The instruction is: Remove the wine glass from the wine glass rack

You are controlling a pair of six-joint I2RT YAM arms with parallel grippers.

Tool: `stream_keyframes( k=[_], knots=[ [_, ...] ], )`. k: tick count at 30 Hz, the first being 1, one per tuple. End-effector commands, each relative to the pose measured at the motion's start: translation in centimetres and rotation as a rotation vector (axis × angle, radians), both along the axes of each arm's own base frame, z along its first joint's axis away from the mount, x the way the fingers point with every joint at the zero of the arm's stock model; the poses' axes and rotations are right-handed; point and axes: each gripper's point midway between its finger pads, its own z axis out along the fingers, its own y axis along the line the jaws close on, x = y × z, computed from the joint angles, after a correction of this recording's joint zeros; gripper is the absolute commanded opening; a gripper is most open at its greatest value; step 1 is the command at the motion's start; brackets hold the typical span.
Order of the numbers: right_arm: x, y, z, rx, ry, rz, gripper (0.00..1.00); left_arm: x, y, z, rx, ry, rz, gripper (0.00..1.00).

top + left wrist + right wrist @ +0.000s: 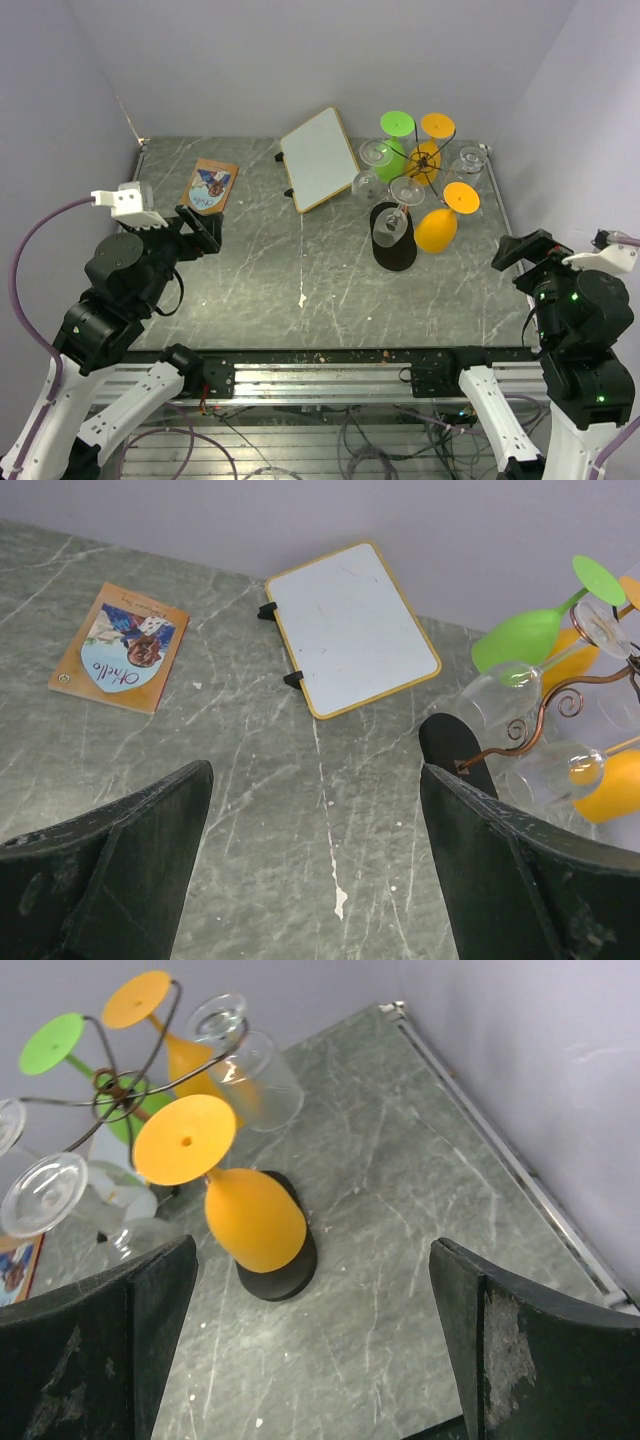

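Rack (426,163) is your landmark: it stands upright on its black base (395,258), and glasses hang upside down from its curled arms all round. There are two orange, one green (390,158) and several clear. The orange glass (255,1218) on the rack's near-right side is the easiest pick, since its bowl hangs free over the base and faces your right gripper (312,1250). That gripper is released, jaws spread wide and holding nothing, well apart from the rack on its near-right. Your left gripper (315,775) is likewise spread and empty, well to the rack's left, beyond the whiteboard (320,158) and in front of the book (211,186). The reach has not yet begun, so line up first. Bring the right jaws in level, one either side of the orange bowl or its stem, and keep clear of the clear glass (245,1065) hanging just behind. Close softly, because the bowl looks smooth and round and would likely slip under a hard pinch. Do not pull down. The foot probably sits in a wire slot, so lift slightly and slide it outward, away from the rack's stem. Go slowly: the thin wire tree may sway or tip and knock its neighbours.
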Motion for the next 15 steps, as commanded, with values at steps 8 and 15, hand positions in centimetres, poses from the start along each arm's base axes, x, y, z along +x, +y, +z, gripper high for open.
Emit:
stream_keyframes(
  k=[8, 15],
  knots=[
    [-0.5, 1.7, 0.9, 0.005, -0.146, 0.105, 1.00, 1.4, -1.4, 0.4, -0.025, -0.015, -0.027, 0.95],
    [0.4, 4.3, 1.8, -0.035, -0.141, 0.266, 1.00, 1.7, -2.7, -0.9, -0.055, 0.018, -0.075, 0.95]
  ],
)
